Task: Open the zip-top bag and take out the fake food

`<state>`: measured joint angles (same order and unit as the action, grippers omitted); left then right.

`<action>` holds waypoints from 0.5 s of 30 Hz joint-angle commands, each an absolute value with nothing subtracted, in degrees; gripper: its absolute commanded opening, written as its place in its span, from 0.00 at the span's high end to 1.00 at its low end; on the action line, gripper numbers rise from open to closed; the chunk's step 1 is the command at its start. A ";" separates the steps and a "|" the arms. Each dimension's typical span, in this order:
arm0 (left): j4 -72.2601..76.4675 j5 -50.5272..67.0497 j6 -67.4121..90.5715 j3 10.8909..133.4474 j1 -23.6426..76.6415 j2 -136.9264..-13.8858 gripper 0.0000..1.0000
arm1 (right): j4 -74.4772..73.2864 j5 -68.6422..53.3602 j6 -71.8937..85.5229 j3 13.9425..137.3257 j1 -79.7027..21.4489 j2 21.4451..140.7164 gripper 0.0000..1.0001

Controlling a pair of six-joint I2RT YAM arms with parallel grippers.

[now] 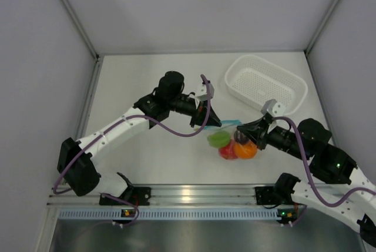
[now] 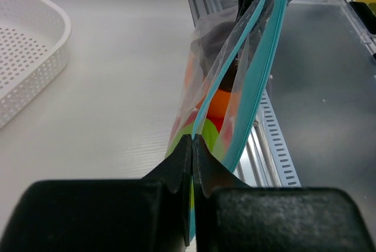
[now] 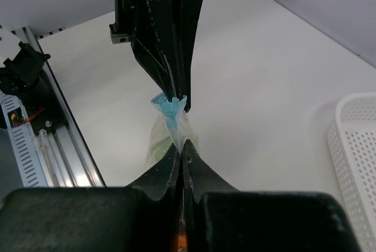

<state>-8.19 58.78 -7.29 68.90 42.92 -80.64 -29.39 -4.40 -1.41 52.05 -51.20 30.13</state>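
Your left gripper [image 2: 192,149] is clamped on the zip-top bag [image 2: 235,81], its jaws pressed together with only film and one teal lip between them. Your right gripper [image 3: 181,149] is likewise pinched tight on the bag's opposite end, and in its wrist view the left fingers [image 3: 153,34] hang just beyond, nipping a bunched teal corner. From above, both pairs of fingertips cover their grip points, so you cannot see how much plastic each one has. The zip strip [image 1: 230,123] is drawn out between the two grippers, its long axis running roughly along the table's near edge, and the pouch falls away from it toward that edge. In the left wrist view the strip's two teal lips run side by side and bow apart midway, so the mouth is parted there; their far ends are cut off at the top of the picture. Whether the pouch touches the table [image 1: 147,164] or hangs clear cannot be told. The fake food [image 1: 235,146] sits bunched inside: a green piece [image 1: 218,140], a red ball [image 1: 227,153], an orange ball [image 1: 247,150] and a dark piece [image 1: 240,137] half hidden under the right fingers. All this lies near the near edge, right of the middle; the basket [image 1: 264,84] stands well apart in the far right corner
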 commanded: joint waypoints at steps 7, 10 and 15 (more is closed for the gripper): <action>-6.77 34.95 -0.18 67.68 43.15 -76.30 1.00 | -23.73 2.95 3.68 50.71 -50.89 33.13 0.81; -8.52 27.53 3.16 67.06 43.07 -74.45 1.00 | -24.17 11.11 9.55 50.97 -50.80 35.76 0.82; -14.58 11.28 8.07 67.15 43.07 -73.56 1.00 | -25.40 19.60 17.39 50.98 -50.63 40.07 0.56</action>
<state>-11.99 24.95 3.22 66.85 43.00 -75.92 -27.03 11.81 10.98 50.98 -51.20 38.37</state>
